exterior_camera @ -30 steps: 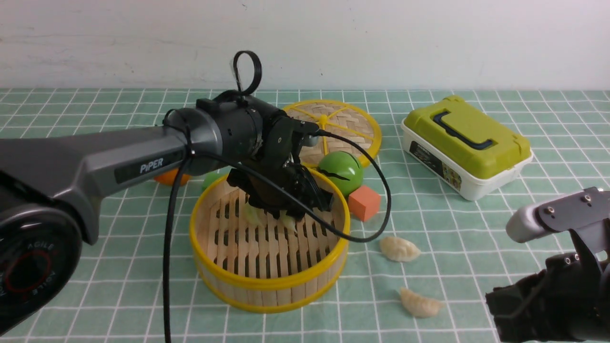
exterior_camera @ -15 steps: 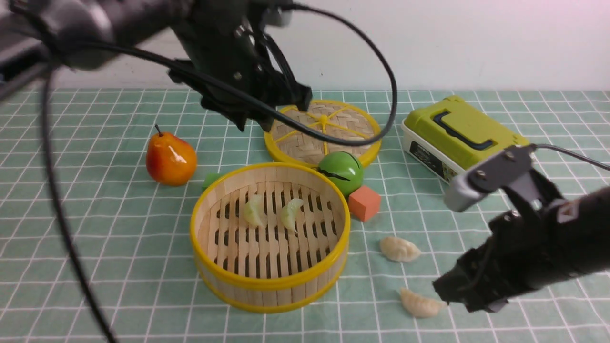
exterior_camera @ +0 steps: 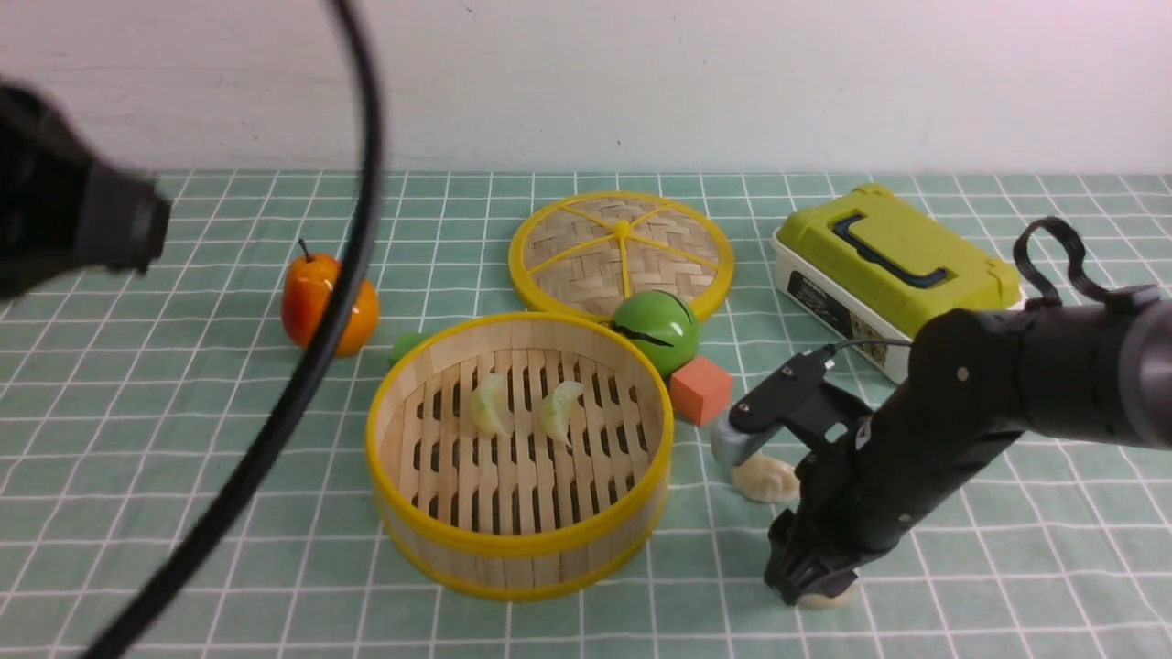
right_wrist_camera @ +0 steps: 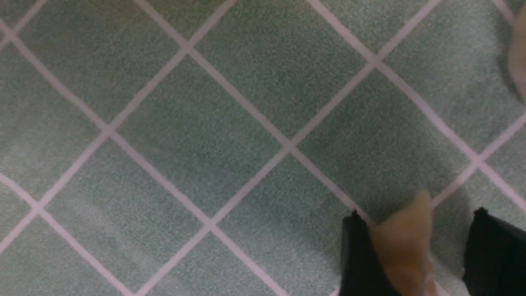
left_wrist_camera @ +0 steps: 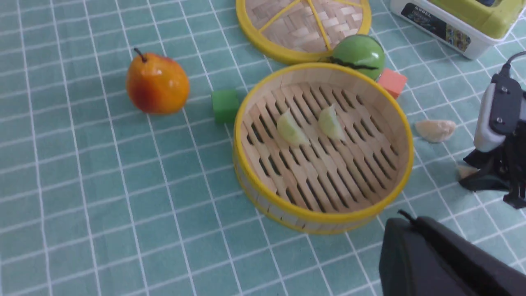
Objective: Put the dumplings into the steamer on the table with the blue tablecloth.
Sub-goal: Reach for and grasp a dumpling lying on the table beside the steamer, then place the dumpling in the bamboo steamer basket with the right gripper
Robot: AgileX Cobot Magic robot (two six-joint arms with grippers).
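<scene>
right jaws open astride a beige dumpling at lower right of the bench, set to pinch; left jaws shut, sitting upper left to clear the steamer, centre, which holds two green dumplings; second beige dumpling just right of it.

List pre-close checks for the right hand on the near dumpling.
1. Right hand straddles near dumpling: ok.
2. Jaws open, gap on one side: ok.
3. Dumpling centred in the hand: not ok, it sits against one finger.
4. Steamer has free floor beside two green dumplings: ok.
5. Left arm clear of steamer: ok.
6. Second cream dumpling apart from the hand: ok.
</scene>
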